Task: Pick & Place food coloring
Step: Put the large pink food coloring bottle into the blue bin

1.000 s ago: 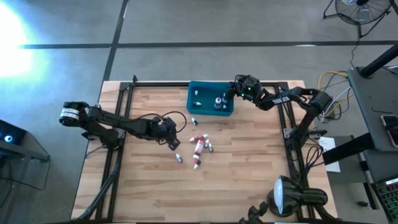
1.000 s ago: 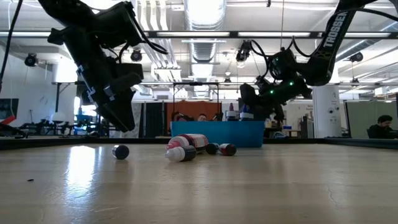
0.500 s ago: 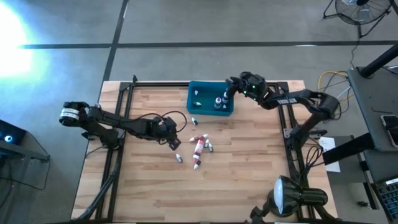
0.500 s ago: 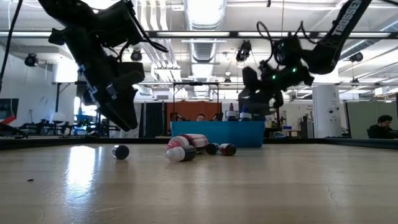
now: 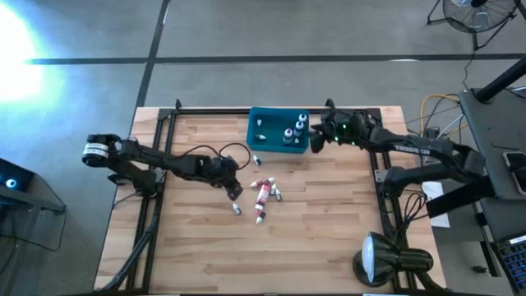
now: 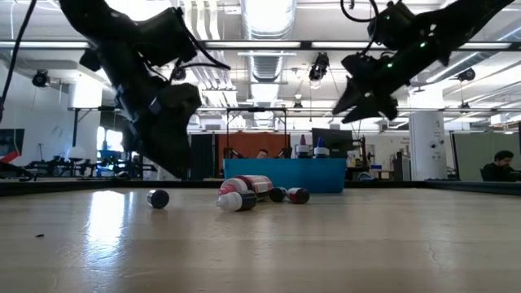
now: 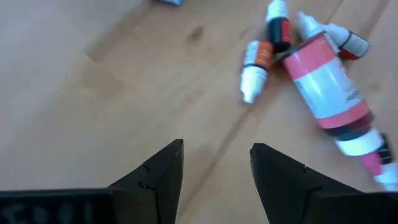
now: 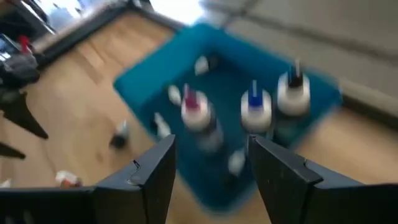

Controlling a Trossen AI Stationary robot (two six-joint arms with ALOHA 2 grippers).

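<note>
1. The left gripper (image 5: 233, 190) hangs over the wooden surface (image 5: 329, 238) left of its middle, near the loose bottles. In the left wrist view its fingers (image 7: 158, 177) stand apart with bare wood between them; it grasps nothing.
2. Just right of that gripper lies a lone small food coloring bottle (image 5: 237, 210), a little toward the near edge.
3. Around the middle of the surface lies a cluster: a larger red-and-white bottle (image 5: 263, 191) on its side, with several tiny food coloring bottles (image 5: 275, 195) touching or just beside it. The left wrist view shows several small white-capped droppers (image 7: 256, 64) beside the larger bottle (image 7: 329, 93).
4. One more small bottle (image 5: 256, 159) lies by the front wall of the teal bin, toward its left end.
5. The teal bin (image 5: 255, 140) sits at the far edge of the surface, about midway along it. Inside stand three larger bottles with white caps (image 8: 254, 112), and a few small white-capped pieces (image 5: 260, 123) lie on its floor.
6. The right gripper (image 5: 316, 140) hovers just past the right wall of the bin, raised above the surface in the low view (image 6: 352, 102). Its fingers (image 8: 149, 177) are spread, and nothing sits between them.
</note>
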